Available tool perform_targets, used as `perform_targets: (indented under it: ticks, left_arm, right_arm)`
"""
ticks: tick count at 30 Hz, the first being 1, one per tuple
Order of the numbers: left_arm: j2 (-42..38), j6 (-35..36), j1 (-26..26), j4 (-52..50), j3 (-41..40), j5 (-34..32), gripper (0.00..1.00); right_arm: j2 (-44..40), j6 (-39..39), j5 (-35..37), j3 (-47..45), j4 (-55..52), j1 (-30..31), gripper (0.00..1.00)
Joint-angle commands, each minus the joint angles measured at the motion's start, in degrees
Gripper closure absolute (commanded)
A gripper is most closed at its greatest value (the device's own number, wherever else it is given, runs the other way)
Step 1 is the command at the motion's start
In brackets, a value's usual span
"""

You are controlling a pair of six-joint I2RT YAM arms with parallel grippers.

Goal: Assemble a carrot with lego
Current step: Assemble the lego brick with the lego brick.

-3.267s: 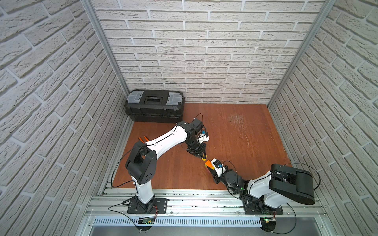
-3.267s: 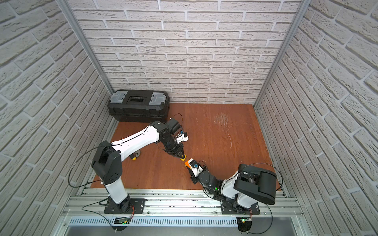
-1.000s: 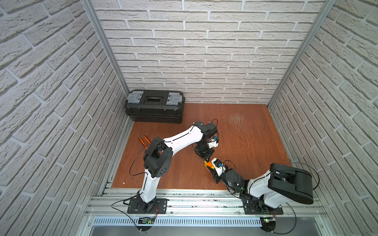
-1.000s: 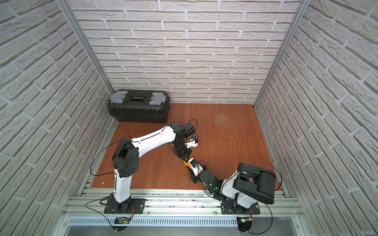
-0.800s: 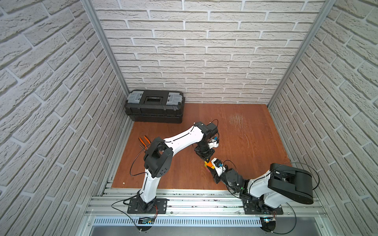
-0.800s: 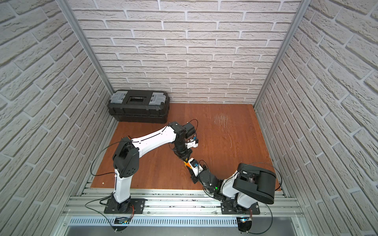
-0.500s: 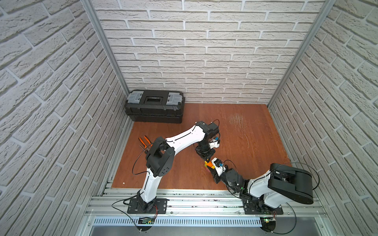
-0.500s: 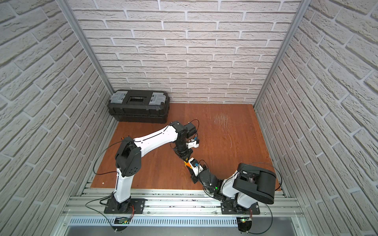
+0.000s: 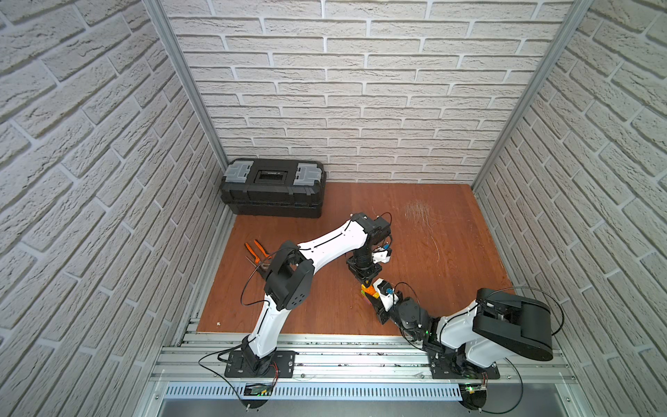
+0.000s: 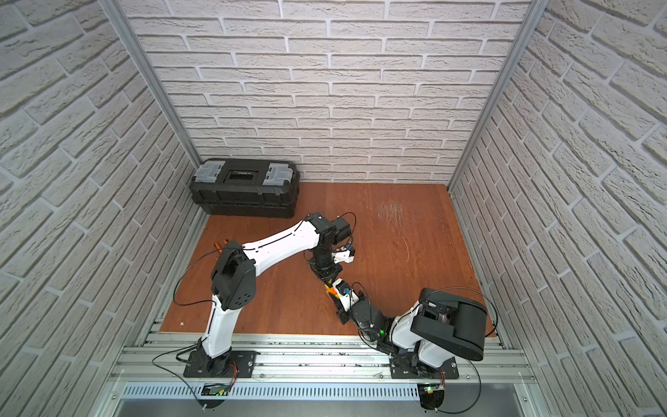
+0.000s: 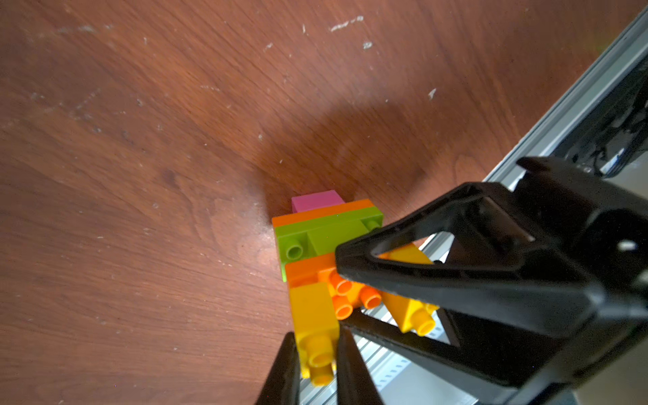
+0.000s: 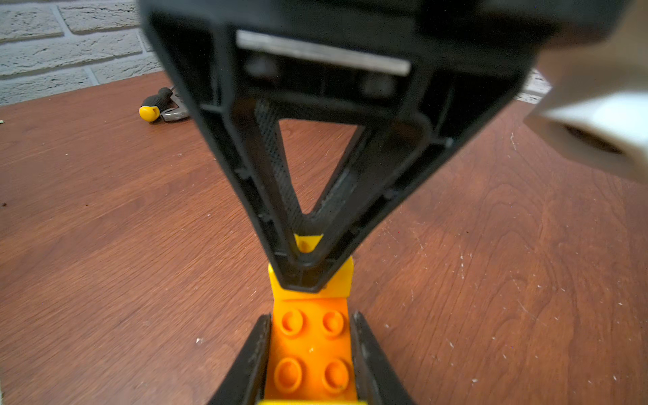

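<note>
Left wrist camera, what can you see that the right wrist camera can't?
Only the left wrist view shows the pink brick and lime green bricks, plus the metal rail. Only the right wrist view shows a yellow-tipped tool and the brick wall. Both show the orange brick in the right gripper, the yellow brick pinched by the left gripper, and the wooden table.

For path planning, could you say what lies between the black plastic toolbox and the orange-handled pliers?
Only bare wooden tabletop separates toolbox and pliers, in a top view.
</note>
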Motion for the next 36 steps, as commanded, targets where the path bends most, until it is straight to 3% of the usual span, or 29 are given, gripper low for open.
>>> perform_targets:
  ticks: [1, 13, 33, 36]
  left_arm:
    - [3.7, 1.1, -1.5, -2.3, -0.1, -1.5, 1.00]
    - [6.5, -0.2, -3.5, -2.4, 0.2, -3.4, 1.00]
    - [8.2, -1.1, -3.7, -0.1, 0.3, -0.4, 1.00]
    - [7.8, -1.7, -3.7, 0.6, 0.2, -1.7, 0.88]
  right_arm:
    - [0.6, -0.1, -1.0, -0.7, -0.1, -0.3, 0.96]
    - [1.0, 0.0, -1.4, -0.7, 0.2, -0.4, 0.96]
    - [-0.5, -0.6, -1.6, -0.5, -1.9, -0.4, 0.94]
    - [-0.6, -0.6, -1.6, -0.4, -2.1, -0.4, 0.94]
